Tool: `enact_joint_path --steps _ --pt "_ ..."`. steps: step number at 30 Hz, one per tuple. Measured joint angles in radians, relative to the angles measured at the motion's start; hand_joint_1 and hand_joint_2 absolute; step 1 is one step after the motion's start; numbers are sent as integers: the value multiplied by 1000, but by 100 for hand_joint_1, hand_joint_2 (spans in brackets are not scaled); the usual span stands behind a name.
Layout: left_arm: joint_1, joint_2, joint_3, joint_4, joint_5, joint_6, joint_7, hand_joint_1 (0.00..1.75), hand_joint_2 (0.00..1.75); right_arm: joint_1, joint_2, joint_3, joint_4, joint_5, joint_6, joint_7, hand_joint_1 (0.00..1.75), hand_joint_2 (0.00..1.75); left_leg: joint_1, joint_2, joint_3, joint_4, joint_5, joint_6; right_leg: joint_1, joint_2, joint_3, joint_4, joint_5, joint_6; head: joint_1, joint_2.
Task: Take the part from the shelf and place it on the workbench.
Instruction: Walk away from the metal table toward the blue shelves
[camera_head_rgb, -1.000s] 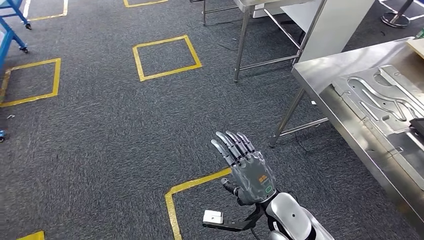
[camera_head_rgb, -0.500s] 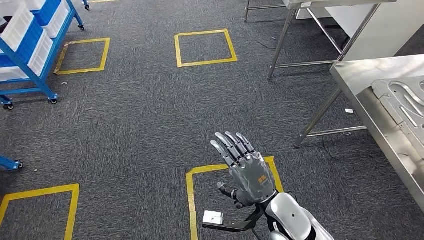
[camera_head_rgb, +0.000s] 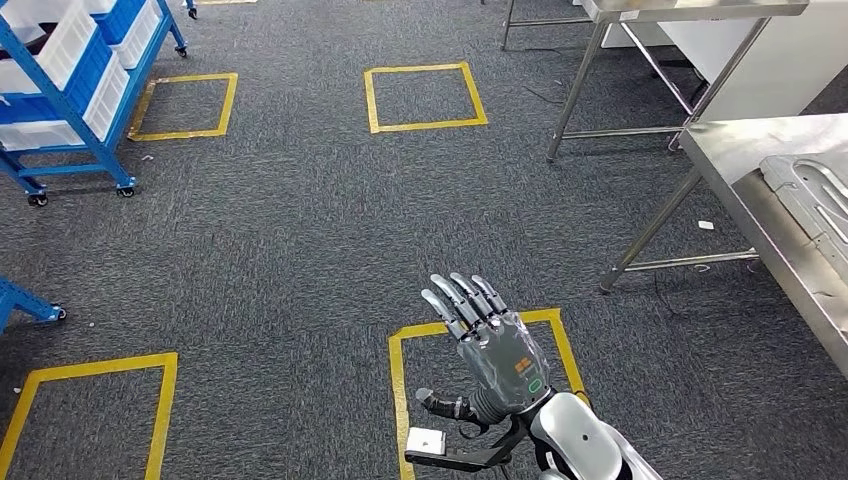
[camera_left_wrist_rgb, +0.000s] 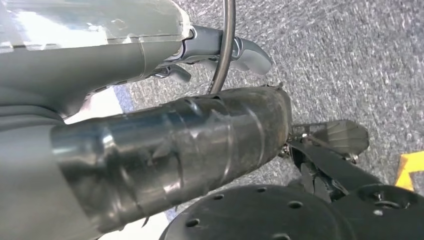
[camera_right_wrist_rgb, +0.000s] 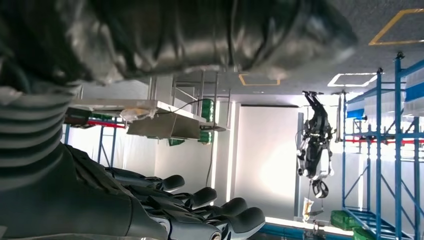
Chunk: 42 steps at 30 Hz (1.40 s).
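Right hand (camera_head_rgb: 495, 345) raised palm-down over grey carpet (camera_head_rgb: 300, 260), fingers (camera_head_rgb: 462, 300) straight and slightly spread, thumb out to the side; holds nothing. Sits directly above a yellow tape square (camera_head_rgb: 480, 390) on the floor. Same hand in rt wrist view (camera_right_wrist_rgb: 150, 215): dark fingers extended side by side, nothing between them.

Left hand (camera_left_wrist_rgb: 220, 47) seen close in lt wrist view, grey fingers extended open near a black cable; can't tell whether it grips anything.

Landmark = blue wheeled shelf rack (camera_head_rgb: 70, 110), far left of the hand, well apart. Rack carries white bins (camera_head_rgb: 85, 65) and blue bins (camera_head_rgb: 125, 20) on sloped tiers; a dark item is visible in the upper white bin, but the part can't be made out on the shelf.

Just beside the rack's caster end, another yellow tape square (camera_head_rgb: 185, 105); further from the rack, a third (camera_head_rgb: 425, 97).

Opposite side from the rack: steel workbench (camera_head_rgb: 740, 170), a grey pressed metal panel (camera_head_rgb: 815, 200) lying flat on its top. Second steel table beyond it, legs and part of its top visible.

Small white tag (camera_head_rgb: 426, 440) on black bracket near rt wrist.
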Motion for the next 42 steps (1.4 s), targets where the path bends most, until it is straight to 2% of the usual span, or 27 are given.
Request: enact_joint_path --steps 1,2,3,4,7,24,31,33,35,37,38,40,41,42 --pt "-1 -2 0 0 0 1 0 0 0 0 0 0 0 0 0 0 0 0 -1 -1 -2 1 1 -2 5 2 25 -45 8 -7 0 0" --pt "-1 -3 0 0 -1 2 0 0 0 0 0 0 0 1 1 -1 0 0 0 -2 -6 2 3 -5 10 4 36 -68 7 -12 0 0" --pt "-2 -4 1 0 -1 3 0 0 0 1 0 0 0 1 0 -1 0 0 0 -3 -11 4 4 -8 11 4 38 -79 6 -13 0 0" --pt "-4 -5 1 0 -5 5 -1 0 0 3 0 1 0 2 0 -2 0 0 -1 -3 -14 6 5 -9 12 4 38 -86 9 -10 0 0" --pt "-6 -9 -1 -2 -28 14 -2 0 0 11 -2 2 0 2 0 -2 0 0 1 -4 -18 7 7 -9 12 3 34 -89 11 1 0 0" --pt "7 -33 -1 -56 -56 25 20 0 0 29 -7 2 0 -1 3 -4 0 0 1 -4 -23 6 13 -18 12 3 25 -79 12 -3 0 0" --pt "18 -40 0 -81 -70 12 21 0 0 40 -13 2 0 -2 1 -5 0 0 -3 -4 -27 12 11 -14 7 2 23 -80 14 0 0 0" --pt "25 -43 0 -94 -71 7 21 0 0 43 -14 2 0 -2 0 -6 0 0 -5 -4 -28 12 12 -10 5 2 23 -81 16 2 0 0" --pt "30 -47 1 -105 -72 2 22 0 0 44 -15 1 0 -2 -2 -7 0 0 -2 -3 -24 0 18 -2 5 2 25 -83 15 8 0 0" --pt "37 -52 2 -122 -75 -10 29 0 0 44 -18 1 -1 -2 -5 -8 0 0 5 -2 -16 -20 28 9 3 2 11 -50 -12 17 0 0" --pt "42 -54 5 -133 -77 -18 35 0 0 45 -20 1 -1 -2 -7 -9 0 0 6 -1 -13 -26 32 12 0 2 -11 -3 -41 22 0 0" --pt "50 -57 13 -155 -83 -33 46 0 0 47 -24 1 0 -2 -9 -13 0 0 7 -1 -15 -27 33 13 -10 2 -75 127 -101 32 0 0" --pt "54 -58 18 -163 -86 -39 49 0 0 49 -26 2 0 -2 -9 -15 0 0 7 -1 -15 -27 32 12 -16 2 -98 173 -113 37 0 0" --pt "58 -59 22 -171 -88 -42 52 0 0 50 -27 2 1 -2 -9 -17 0 0 8 -2 -13 -27 30 9 -22 2 -104 182 -103 42 0 0"
